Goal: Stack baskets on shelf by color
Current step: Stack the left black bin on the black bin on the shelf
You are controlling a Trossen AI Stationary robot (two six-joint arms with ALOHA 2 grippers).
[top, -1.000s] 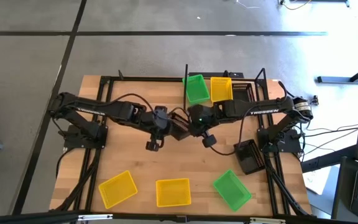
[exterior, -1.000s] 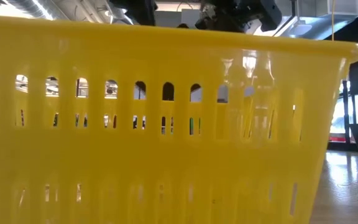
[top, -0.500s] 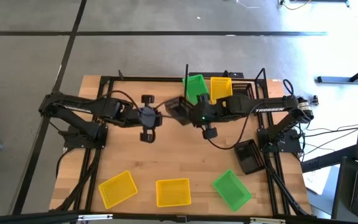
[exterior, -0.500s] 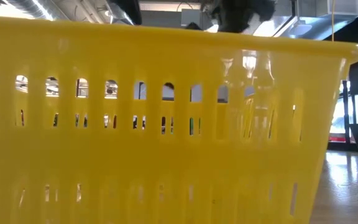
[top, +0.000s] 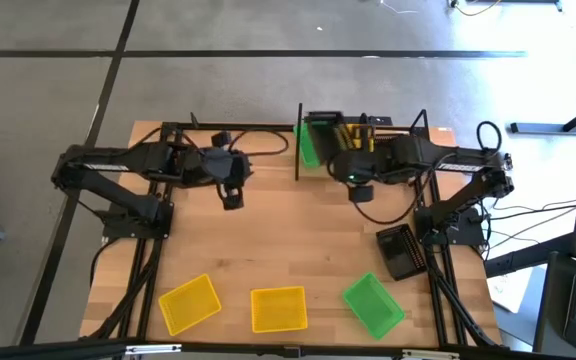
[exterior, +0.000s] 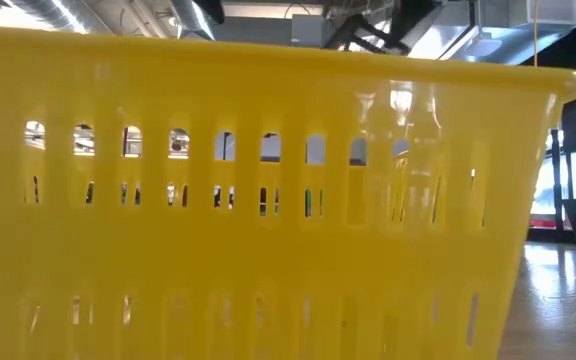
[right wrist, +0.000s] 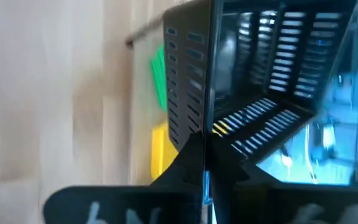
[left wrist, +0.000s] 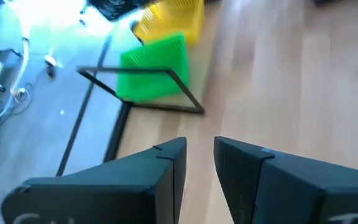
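Our right fingers (right wrist: 205, 163), pinching a black basket (right wrist: 253, 81), have swung it over the shelf (top: 298, 150) at twelve o'clock, seemingly for stacking, while our left fingers (left wrist: 197, 163), spread, have retreated.

Right pincer (right wrist: 205, 165) clamped on black basket (right wrist: 253, 74) wall, green basket (right wrist: 160, 78) and yellow basket (right wrist: 159, 149) beyond.

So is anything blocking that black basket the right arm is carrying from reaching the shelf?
Nothing visible does. The right gripper holds the black basket by its wall, above the shelf at the table's far edge, over the green basket and yellow basket there.
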